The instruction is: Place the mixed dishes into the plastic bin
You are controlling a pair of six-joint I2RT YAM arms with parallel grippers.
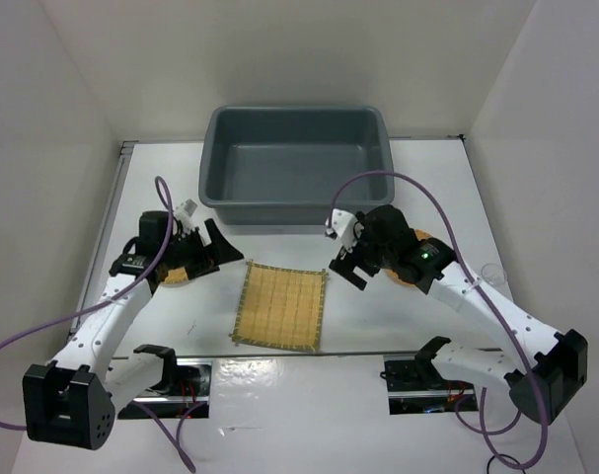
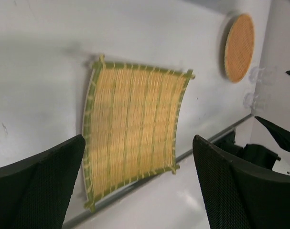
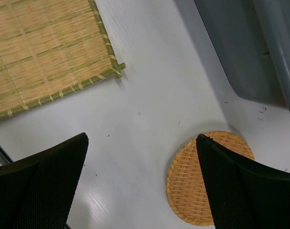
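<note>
The square yellow woven mat (image 1: 281,305) lies flat in the middle, in front of the grey plastic bin (image 1: 289,163), which holds nothing. My left gripper (image 1: 228,249) is open and empty, left of the mat's far corner, and the left wrist view shows the mat (image 2: 133,126) ahead of it. The yellow disc (image 1: 176,275) is mostly hidden under the left arm. My right gripper (image 1: 346,265) is open and empty at the mat's far right corner (image 3: 44,52). The orange disc (image 3: 192,183) lies partly behind its right finger (image 3: 245,191). Clear cups (image 2: 257,74) stand at the right.
The bin wall (image 3: 250,43) is close on the right gripper's far side. A clear cup (image 1: 491,271) stands near the right wall. White walls enclose the table on three sides. A metal strip (image 1: 279,354) runs along the near edge by the arm bases.
</note>
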